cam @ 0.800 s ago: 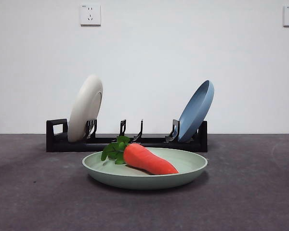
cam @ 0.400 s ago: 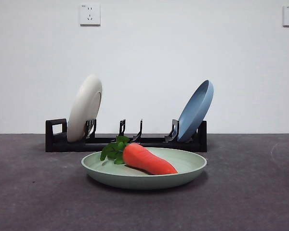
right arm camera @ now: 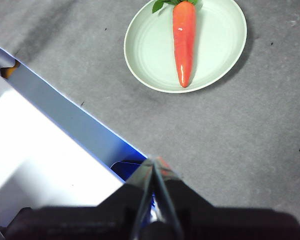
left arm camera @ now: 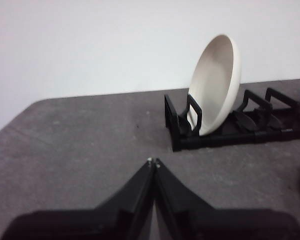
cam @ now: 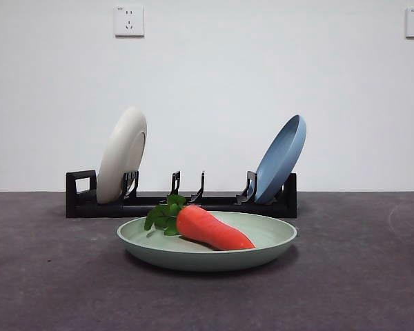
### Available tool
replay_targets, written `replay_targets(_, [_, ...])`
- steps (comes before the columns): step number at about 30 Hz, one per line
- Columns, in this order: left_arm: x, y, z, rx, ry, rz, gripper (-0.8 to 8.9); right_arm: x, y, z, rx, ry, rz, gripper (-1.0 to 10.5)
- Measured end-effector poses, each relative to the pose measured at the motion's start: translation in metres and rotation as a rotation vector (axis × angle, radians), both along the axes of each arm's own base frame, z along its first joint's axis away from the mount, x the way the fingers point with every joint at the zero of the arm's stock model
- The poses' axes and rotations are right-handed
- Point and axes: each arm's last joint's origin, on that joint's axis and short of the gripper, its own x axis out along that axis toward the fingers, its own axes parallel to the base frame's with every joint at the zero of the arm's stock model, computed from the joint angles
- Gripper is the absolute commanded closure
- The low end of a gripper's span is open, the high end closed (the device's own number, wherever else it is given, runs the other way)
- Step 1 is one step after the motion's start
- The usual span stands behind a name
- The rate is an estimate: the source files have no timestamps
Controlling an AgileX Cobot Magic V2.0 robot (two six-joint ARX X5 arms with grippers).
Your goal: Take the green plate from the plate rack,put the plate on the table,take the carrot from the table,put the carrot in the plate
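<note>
the green plate [cam: 207, 243] lies flat on the table [cam: 359, 276], just in front of the plate rack [cam: 181, 201]. the carrot [cam: 212, 228] rests inside it, lying on its side with the green leaves at the end nearer the rack and the tip pointing away from it; in the right wrist view the carrot [right arm camera: 184, 41] runs across the middle of the plate [right arm camera: 220, 45]. the rack holds a cream-white plate [cam: 122, 154] leaning in the slots by its square loop end and a blue plate [cam: 281, 159] leaning at the other end, with the prongs between them bare.

the table is dark grey and mottled, and behind it stands a plain white wall [cam: 214, 83] with two sockets [cam: 129, 21] high up.

the left claw [left arm camera: 153, 162] hangs over bare table near the rack's loop end, its jaws pressed together and holding nothing. the right claw [right arm camera: 154, 162] is well apart from the plate, jaws likewise pressed together, above the table edge beside a white and blue surface [right arm camera: 50, 145].
</note>
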Motion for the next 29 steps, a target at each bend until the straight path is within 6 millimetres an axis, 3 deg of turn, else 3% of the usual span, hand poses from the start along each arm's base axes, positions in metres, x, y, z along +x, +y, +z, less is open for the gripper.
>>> replay_targets(9, [0.0,-0.002,-0.016,-0.032,0.129,-0.054,8.17,0.0,0.0,0.0,0.0,0.0,0.0,9.5])
replay_targets(29, [0.0,-0.002,-0.017,-0.047,0.133,-0.054,8.17,0.0,0.0,0.0,0.0,0.0,0.0,9.5])
